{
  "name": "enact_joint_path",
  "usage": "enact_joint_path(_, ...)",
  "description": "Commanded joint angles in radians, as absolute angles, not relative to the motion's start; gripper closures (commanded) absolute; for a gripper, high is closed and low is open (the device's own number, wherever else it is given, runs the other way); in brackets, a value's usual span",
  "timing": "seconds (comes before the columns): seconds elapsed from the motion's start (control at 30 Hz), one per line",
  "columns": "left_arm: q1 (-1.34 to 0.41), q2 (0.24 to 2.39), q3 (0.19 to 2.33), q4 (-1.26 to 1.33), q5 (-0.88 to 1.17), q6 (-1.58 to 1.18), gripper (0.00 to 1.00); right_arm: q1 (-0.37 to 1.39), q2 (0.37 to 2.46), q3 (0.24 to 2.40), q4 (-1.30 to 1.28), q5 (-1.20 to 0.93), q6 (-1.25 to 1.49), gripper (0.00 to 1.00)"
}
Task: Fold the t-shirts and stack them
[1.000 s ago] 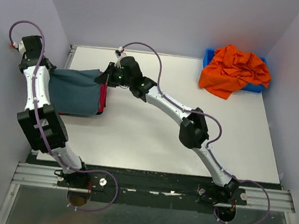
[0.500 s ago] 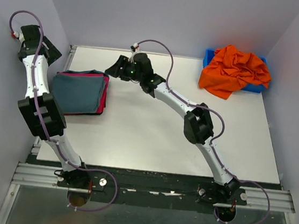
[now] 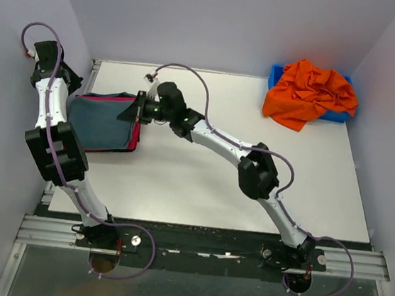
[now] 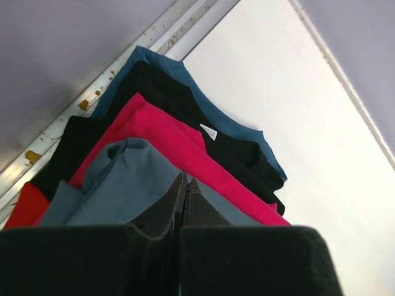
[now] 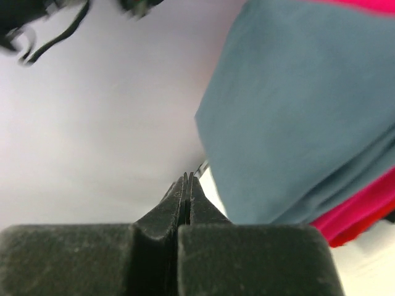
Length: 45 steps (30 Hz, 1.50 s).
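Clenched empty, the left claw (image 4: 185,185) and right claw (image 5: 186,182) sit at the stack (image 3: 134,131); the right, close at its edge, could snag the grey shirt (image 3: 100,124) askew.

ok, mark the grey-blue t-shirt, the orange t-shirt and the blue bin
grey-blue t-shirt (image 3: 100,124): top external view, middle of its top face.
orange t-shirt (image 3: 309,93): top external view, centre of the heap.
blue bin (image 3: 276,75): top external view, bare left corner of rim.
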<state>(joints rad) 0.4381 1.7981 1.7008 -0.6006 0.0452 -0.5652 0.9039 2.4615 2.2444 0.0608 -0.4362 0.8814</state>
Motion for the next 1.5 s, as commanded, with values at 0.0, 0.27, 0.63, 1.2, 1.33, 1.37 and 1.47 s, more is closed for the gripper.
enact_joint_path(0.0, 0.440, 1.908, 1.665, -0.519, 0.107, -0.618, 1.00, 0.954, 2.526, 2.241, 0.138, -0.471, 0.965, 0.99)
enact_joint_path(0.27, 0.442, 2.043, 1.578, -0.379, 0.155, -0.647, 1.00, 0.943, 2.691, 2.266, 0.110, -0.410, 1.146, 0.99)
enact_joint_path(0.63, 0.425, 2.002, 1.641, -0.399, 0.192, -0.635, 1.00, 0.913, 2.573, 2.165, 0.158, -0.466, 1.079, 0.99)
enact_joint_path(1.2, 0.158, 1.392, 1.269, -0.393, 0.198, -0.673, 0.99, 0.812, 1.826, 1.335, 0.399, -0.353, 0.824, 0.24)
enact_joint_path(1.33, -0.093, 1.237, 1.094, -0.240, 0.126, -0.675, 0.74, 0.790, 1.496, 1.033, 0.376, -0.209, 0.684, 0.00)
enact_joint_path(1.37, -0.148, 1.217, 1.062, -0.221, 0.088, -0.678, 0.60, 0.778, 1.409, 0.949, 0.358, -0.171, 0.666, 0.00)
enact_joint_path(1.47, -0.306, 1.154, 0.948, -0.131, 0.008, -0.683, 0.23, 0.743, 1.159, 0.778, 0.241, -0.088, 0.603, 0.00)
